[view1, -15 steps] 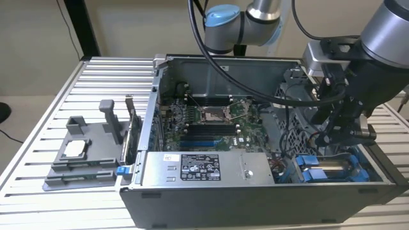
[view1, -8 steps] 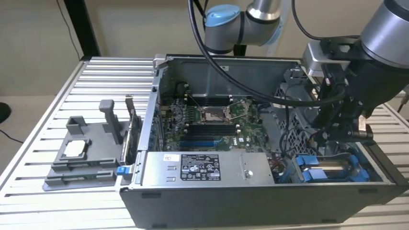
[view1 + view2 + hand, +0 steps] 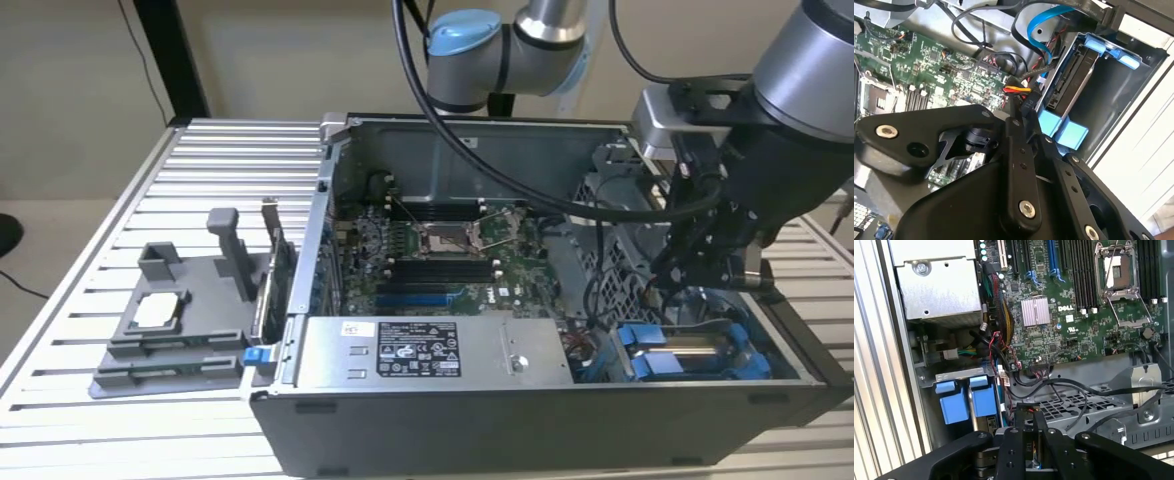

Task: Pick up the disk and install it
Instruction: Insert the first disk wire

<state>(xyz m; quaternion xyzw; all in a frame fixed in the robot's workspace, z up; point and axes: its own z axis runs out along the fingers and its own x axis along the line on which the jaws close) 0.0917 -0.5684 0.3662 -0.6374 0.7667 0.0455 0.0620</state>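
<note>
Exterior view shows us the disk (image 3: pixel 701 358) seated in its blue frame in the bay at a corner of the computer case (image 3: pixel 534 420). Just above it, we see the gripper (image 3: pixel 705 285) pinched nearly closed on a black plug (image 3: pixel 1024 104) with red and yellow wires

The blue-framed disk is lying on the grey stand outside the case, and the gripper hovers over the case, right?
No. The disk sits inside the case, in its corner bay, not on the grey stand; the exterior view shows it. The gripper does hover over the case.
</note>
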